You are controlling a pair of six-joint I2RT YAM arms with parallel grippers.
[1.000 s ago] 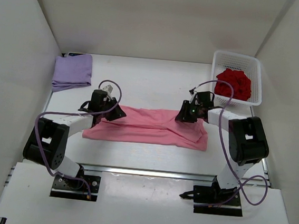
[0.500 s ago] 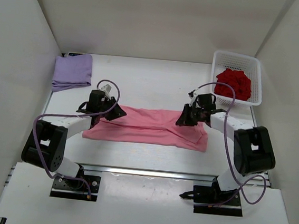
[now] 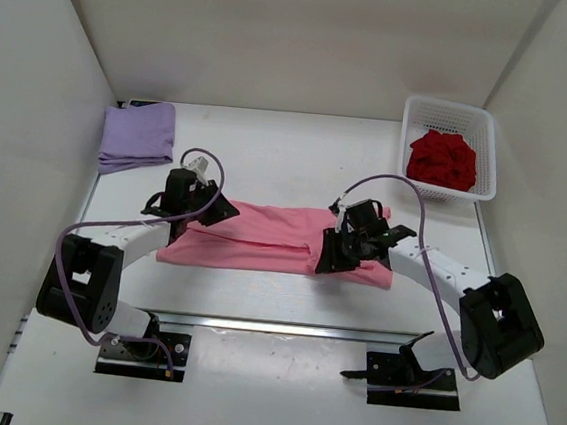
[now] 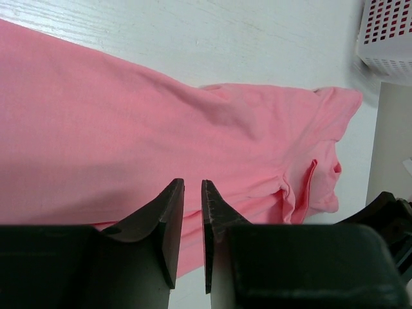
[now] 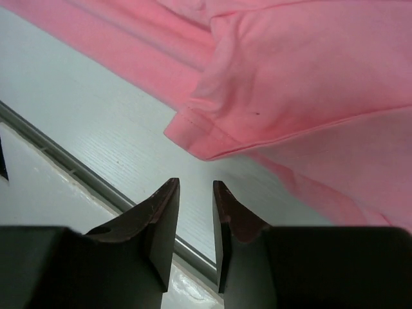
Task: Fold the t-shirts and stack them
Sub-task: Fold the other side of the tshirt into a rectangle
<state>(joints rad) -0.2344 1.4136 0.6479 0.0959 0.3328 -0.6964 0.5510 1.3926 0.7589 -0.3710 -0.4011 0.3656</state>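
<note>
Pink shirt lies mid-table, soft knit folded lengthwise into a long band w/ a stitched hem, prob. laid flat so each arm reaches one end. Left gripper hovers at its far-left edge and right gripper over the near-right hem, both w/ jaws slightly ajar, holding nothing. Purple shirt sits folded far left; red shirt lies crumpled in the lattice basket.

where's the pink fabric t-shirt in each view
top external: pink fabric t-shirt mid-table, between both arms.
left wrist: t-shirt fills left and centre.
right wrist: t-shirt across the top.
shared landmark: white plastic lattice basket, top right in top external and left wrist.
</note>
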